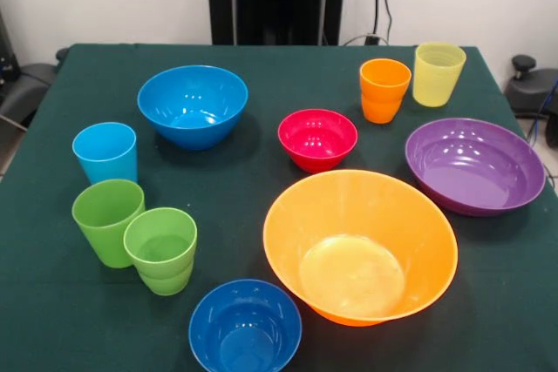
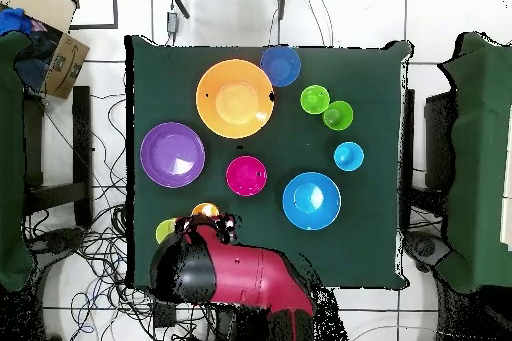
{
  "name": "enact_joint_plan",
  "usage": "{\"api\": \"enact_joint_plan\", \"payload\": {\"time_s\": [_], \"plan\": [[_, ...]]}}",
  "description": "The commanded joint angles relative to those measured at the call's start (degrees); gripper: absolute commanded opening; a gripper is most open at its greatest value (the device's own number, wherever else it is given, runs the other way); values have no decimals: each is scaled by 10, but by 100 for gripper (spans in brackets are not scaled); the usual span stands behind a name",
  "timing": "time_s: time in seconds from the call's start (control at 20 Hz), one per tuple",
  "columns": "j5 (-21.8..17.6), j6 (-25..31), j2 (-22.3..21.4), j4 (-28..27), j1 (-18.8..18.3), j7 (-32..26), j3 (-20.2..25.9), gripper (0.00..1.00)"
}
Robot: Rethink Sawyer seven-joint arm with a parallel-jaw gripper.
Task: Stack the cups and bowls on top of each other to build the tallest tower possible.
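**Cups and bowls spread out singly, nothing stacked**

Every piece stands apart on the green bench [image 1: 261, 67]. In the front view the large orange bowl [image 1: 360, 246] sits near the front edge, with a dark blue bowl [image 1: 245, 327] just beside it to the left. The purple bowl [image 1: 474, 165] lies at the right, the small red bowl [image 1: 317, 138] near the middle and a lighter blue bowl [image 1: 193, 105] further back on the left. The orange cup [image 1: 384, 90] and yellow cup [image 1: 438, 73] stand close together at the back right. On the left stand the light blue cup [image 1: 105, 152], a plain green cup [image 1: 107, 220] and the stepped green cup [image 1: 161, 250], the two green ones touching or nearly so.

The overhead view shows the red and black arm [image 2: 235, 277] at the bench's robot-side edge, its end over the orange and yellow cups. The tool itself is not clear enough to make out, so I cannot tell whether it is open or closed.
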Motion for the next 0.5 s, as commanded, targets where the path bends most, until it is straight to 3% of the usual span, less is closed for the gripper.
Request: {"api": "enact_joint_plan", "payload": {"time_s": [0.05, 0.5], "plan": [[-21, -62, 82, 29, -12, 71, 55, 100], [-30, -118, 142, 15, -10, 77, 50, 100]]}}
